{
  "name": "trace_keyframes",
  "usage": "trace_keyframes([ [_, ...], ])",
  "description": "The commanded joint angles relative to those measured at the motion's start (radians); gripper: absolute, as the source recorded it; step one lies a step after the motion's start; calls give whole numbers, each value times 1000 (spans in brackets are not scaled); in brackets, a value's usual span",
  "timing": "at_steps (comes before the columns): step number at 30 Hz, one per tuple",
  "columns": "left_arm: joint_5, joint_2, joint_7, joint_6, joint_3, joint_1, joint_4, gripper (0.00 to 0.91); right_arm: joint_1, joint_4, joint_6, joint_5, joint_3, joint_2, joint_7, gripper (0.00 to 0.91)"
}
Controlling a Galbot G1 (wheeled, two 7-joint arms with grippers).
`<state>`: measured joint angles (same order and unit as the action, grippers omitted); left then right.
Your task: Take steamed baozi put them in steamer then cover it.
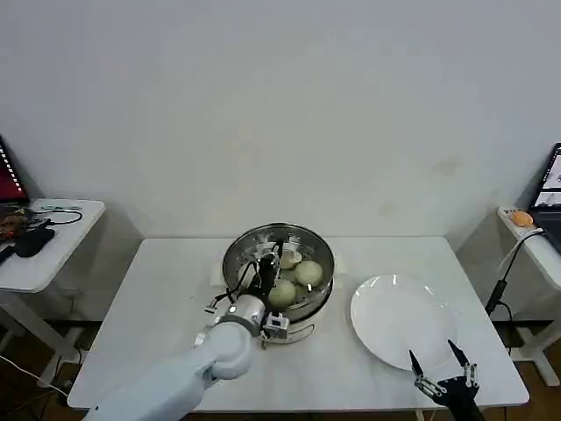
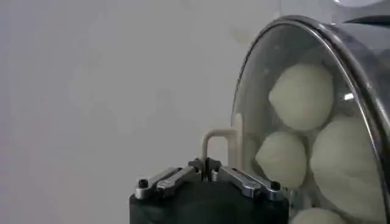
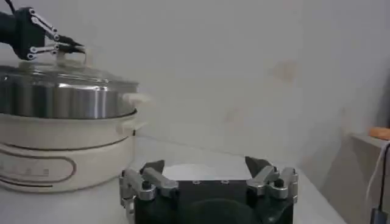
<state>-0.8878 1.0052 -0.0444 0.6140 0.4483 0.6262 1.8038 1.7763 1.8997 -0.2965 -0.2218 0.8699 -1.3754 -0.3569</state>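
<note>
The steamed baozi (image 1: pixel 295 274) are sitting in the steamer (image 1: pixel 278 272) under the cover (image 2: pixel 317 109). The left gripper (image 1: pixel 273 260) is pinching closed on the cover's handle (image 2: pixel 220 141). Over the white table (image 1: pixel 166 307), the right gripper (image 1: pixel 439 362) is hovering spread wide and empty just before the plate (image 1: pixel 399 320).

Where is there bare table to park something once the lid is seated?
Free: the table left of the steamer, and the near strip between steamer and plate. The plate itself is bare. Crowded: the steamer, with the left gripper shut on the cover handle. The right gripper sits open at the plate's near edge.
</note>
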Motion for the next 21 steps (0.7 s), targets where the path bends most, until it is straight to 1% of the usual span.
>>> trace_keyframes([
  [1,2,-3,-1,0,-7,9,6,907,0,-2,-2,-1,1,-1,0,907],
  [8,6,-27,0,0,-60,49,62,907,-1,-3,-3,1,0,-2,0,907],
  [13,31,-86,-8,-1,-142,104,149,907,1,-2,-1,2,1,1,-1,907],
  [19,164,-168,-15,-10,-237,181,294,907,3,1,-4,3,2,2,-1,907],
  [21,252,-198,-13,-15,-289,227,365,907,4,3,-3,3,2,1,-2,907],
])
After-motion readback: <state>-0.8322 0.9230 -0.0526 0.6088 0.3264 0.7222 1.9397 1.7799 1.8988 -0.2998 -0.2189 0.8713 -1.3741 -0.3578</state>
